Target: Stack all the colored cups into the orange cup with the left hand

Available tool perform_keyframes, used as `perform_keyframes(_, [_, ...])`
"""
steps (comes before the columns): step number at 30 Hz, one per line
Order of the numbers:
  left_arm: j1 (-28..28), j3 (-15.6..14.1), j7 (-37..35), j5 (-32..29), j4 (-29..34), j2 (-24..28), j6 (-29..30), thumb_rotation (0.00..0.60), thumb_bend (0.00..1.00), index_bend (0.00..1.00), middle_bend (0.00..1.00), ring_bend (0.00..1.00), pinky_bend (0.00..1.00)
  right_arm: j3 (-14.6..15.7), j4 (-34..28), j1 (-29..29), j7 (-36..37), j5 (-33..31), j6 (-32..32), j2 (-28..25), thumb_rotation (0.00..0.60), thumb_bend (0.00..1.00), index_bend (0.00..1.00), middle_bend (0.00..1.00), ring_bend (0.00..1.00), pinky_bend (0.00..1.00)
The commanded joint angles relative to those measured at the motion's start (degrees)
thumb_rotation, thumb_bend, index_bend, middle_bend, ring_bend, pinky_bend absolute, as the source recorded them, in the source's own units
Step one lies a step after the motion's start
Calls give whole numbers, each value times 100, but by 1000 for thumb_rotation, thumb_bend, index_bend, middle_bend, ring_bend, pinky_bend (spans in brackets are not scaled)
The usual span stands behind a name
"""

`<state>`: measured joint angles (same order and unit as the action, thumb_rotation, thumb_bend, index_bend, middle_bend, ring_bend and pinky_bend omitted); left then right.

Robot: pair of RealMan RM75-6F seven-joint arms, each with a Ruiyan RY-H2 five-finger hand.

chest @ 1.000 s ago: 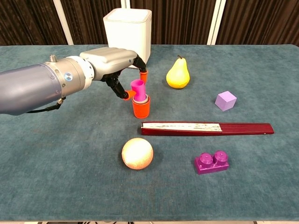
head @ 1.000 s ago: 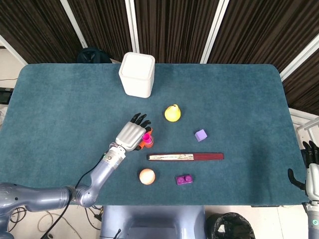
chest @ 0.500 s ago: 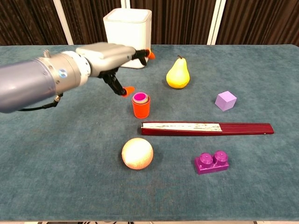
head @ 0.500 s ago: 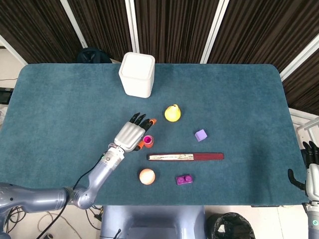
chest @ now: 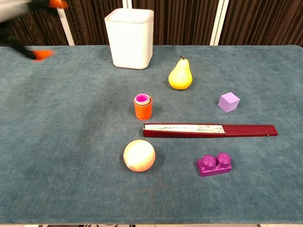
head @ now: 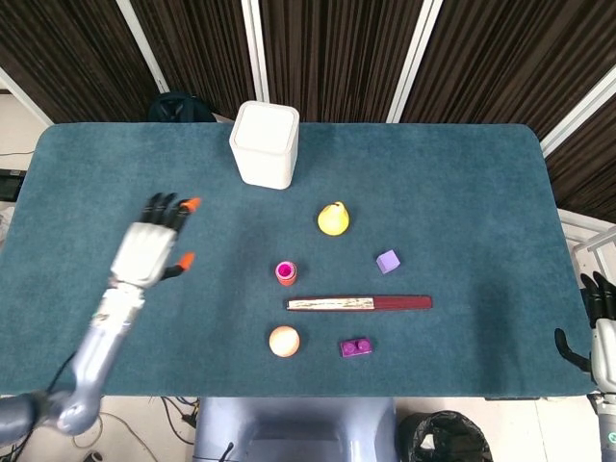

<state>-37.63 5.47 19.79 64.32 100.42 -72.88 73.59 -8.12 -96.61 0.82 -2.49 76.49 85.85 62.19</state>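
Observation:
The orange cup (head: 286, 274) (chest: 142, 108) stands upright near the table's middle with a pink cup nested inside it, the pink rim (chest: 141, 98) showing at the top. My left hand (head: 150, 243) hovers far to the left of the cup, fingers spread, holding nothing. In the chest view only its blurred orange fingertips (chest: 43, 54) show at the top left corner. My right hand (head: 601, 322) hangs beyond the table's right edge, its dark fingers partly cut off by the frame.
A white box (head: 264, 144) stands behind the cup. A yellow pear (head: 333, 218), a purple cube (head: 388, 261), a closed dark red fan (head: 358, 303), a wooden ball (head: 284, 341) and a purple brick (head: 355, 347) lie around it.
My left hand let go of the pink cup, which dropped fully into the orange cup. The hand then lifted and swung far left, away from the cups.

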Motion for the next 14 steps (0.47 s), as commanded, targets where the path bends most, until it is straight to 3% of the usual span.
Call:
perform_keyframes(1, [638, -350, -887, 471, 255, 623, 454, 600, 282, 69, 98, 0, 0, 92, 140, 11, 219, 274, 23, -68, 600, 430, 36, 0, 58, 0])
perform_keyframes(6, [1174, -581, -1517, 962, 285, 1078, 908, 600, 281, 73, 97, 0, 0, 192, 456, 98, 588, 571, -102, -72, 600, 425, 36, 0, 58, 0])
perform_keyframes(14, [1652, -764, -1677, 1265, 368, 1425, 1200, 600, 281, 93, 99, 0, 0, 327, 906, 224, 1021, 1036, -119, 69, 600, 425, 36, 0, 58, 0])
